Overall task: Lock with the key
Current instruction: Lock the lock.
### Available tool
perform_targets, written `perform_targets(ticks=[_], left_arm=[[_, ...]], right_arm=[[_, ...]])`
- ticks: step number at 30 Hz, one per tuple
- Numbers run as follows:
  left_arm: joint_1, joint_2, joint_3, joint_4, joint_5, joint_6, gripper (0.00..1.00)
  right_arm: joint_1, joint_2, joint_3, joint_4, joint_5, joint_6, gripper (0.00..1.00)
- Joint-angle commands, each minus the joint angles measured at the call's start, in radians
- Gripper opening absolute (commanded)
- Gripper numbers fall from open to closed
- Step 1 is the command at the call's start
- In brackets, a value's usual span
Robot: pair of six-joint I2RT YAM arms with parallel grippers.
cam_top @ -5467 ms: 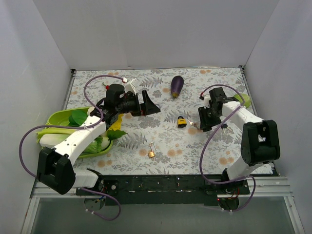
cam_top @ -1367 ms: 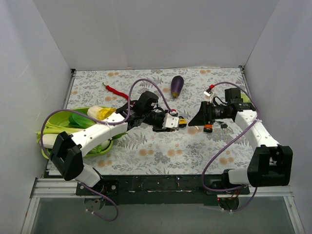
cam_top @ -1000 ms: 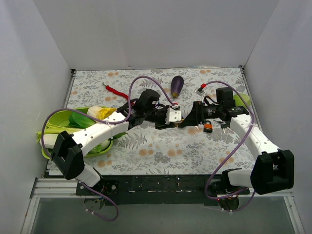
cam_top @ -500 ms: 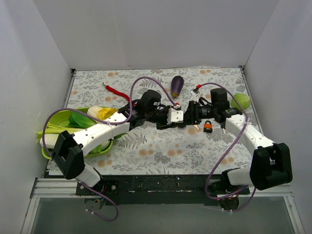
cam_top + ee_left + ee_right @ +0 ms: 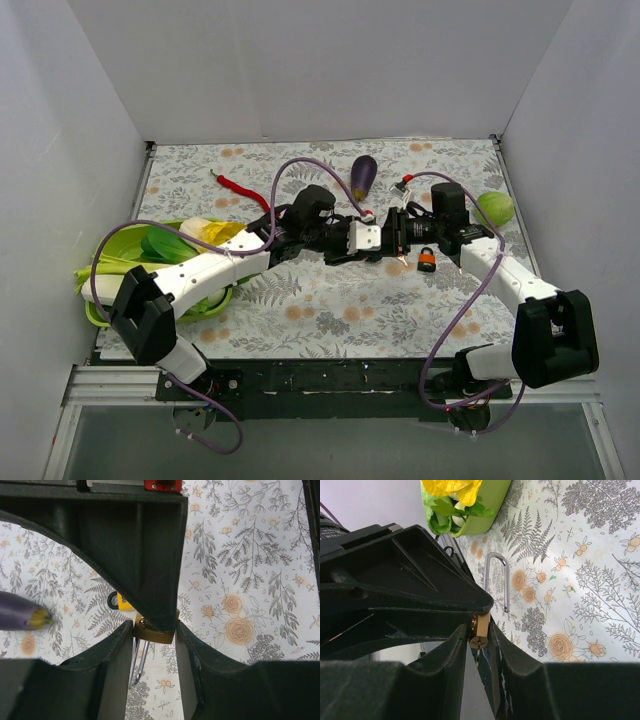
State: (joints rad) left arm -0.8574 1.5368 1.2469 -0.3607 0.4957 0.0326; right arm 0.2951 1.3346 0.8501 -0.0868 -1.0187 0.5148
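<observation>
Closing in over mid-counter, the right gripper [image 5: 480, 647] now meets the left gripper [image 5: 154, 639], clamped on the open brass padlock [image 5: 481, 624], so the right can take over the padlock, though whether the right's narrowed jaws grip it yet is unclear.

The brass padlock [image 5: 155, 630] is pinched by its body between the fingers of the left gripper [image 5: 154, 636]. Its silver shackle [image 5: 496, 580] stands open, one leg free. Whether the key [image 5: 477, 654] is in the padlock's keyhole at all, and if so how deep, I cannot tell; the right gripper [image 5: 480, 637] has its fingers around the padlock's body.
</observation>
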Motion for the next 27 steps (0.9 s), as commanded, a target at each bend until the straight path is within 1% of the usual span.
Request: perform_targets(ticks=[1, 6, 9, 11, 12, 13, 15, 16, 17, 18, 19, 20, 21, 22, 23, 24, 26, 27], left_arm=[[-0.008, 0.003, 0.060, 0.039, -0.038, -0.020, 0.01], [-0.011, 0.013, 0.066, 0.051, -0.074, -0.025, 0.01], [-0.012, 0.000, 0.056, 0.054, -0.046, -0.026, 0.01], [-0.017, 0.002, 0.059, 0.054, -0.049, -0.052, 0.01], [-0.015, 0.003, 0.059, 0.054, -0.054, -0.059, 0.02], [-0.017, 0.003, 0.062, 0.054, -0.058, -0.066, 0.12], [-0.017, 0.002, 0.071, 0.049, -0.078, -0.117, 0.30], [-0.009, -0.006, 0.080, 0.037, -0.065, -0.129, 0.53], [0.000, -0.016, 0.080, 0.007, -0.037, -0.134, 0.62], [0.015, -0.030, 0.072, 0.000, 0.022, -0.154, 0.71], [0.053, -0.064, 0.063, -0.007, 0.062, -0.163, 0.82], [0.072, -0.081, 0.048, -0.029, 0.090, -0.168, 0.96], [0.090, -0.095, 0.042, -0.043, 0.116, -0.175, 0.97], [0.131, -0.112, 0.037, -0.056, 0.176, -0.183, 0.98], [0.148, -0.141, 0.020, -0.063, 0.191, -0.194, 0.98], [0.165, -0.159, 0.011, -0.060, 0.207, -0.206, 0.97], [0.192, -0.203, -0.021, -0.050, 0.237, -0.218, 0.95], [0.196, -0.217, -0.033, -0.049, 0.248, -0.214, 0.91]], right_arm=[[0.006, 0.005, -0.020, 0.078, -0.049, 0.054, 0.32], [0.004, 0.012, -0.022, 0.078, -0.060, 0.068, 0.34], [0.006, 0.015, -0.010, 0.078, -0.060, 0.060, 0.33], [0.006, 0.017, -0.006, 0.078, -0.057, 0.060, 0.21], [0.006, 0.021, -0.006, 0.078, -0.060, 0.062, 0.12], [0.004, 0.023, -0.006, 0.103, -0.066, 0.067, 0.02], [-0.002, 0.026, -0.003, 0.107, -0.078, 0.067, 0.01], [-0.007, 0.026, -0.002, 0.104, -0.089, 0.061, 0.01], [-0.019, 0.026, 0.001, 0.099, -0.096, 0.050, 0.01], [-0.028, 0.029, 0.007, 0.095, -0.109, 0.038, 0.01], [-0.036, 0.028, 0.027, 0.049, -0.128, 0.018, 0.01], [-0.042, 0.029, 0.043, 0.018, -0.136, -0.049, 0.01], [-0.054, 0.028, 0.055, -0.019, -0.144, -0.083, 0.01], [-0.060, 0.025, 0.082, -0.068, -0.170, -0.120, 0.01], [-0.066, 0.020, 0.090, -0.095, -0.185, -0.183, 0.01], [-0.067, 0.005, 0.098, -0.108, -0.207, -0.209, 0.01], [-0.068, -0.018, 0.102, -0.132, -0.256, -0.252, 0.01], [-0.068, -0.046, 0.101, -0.134, -0.268, -0.287, 0.01]])
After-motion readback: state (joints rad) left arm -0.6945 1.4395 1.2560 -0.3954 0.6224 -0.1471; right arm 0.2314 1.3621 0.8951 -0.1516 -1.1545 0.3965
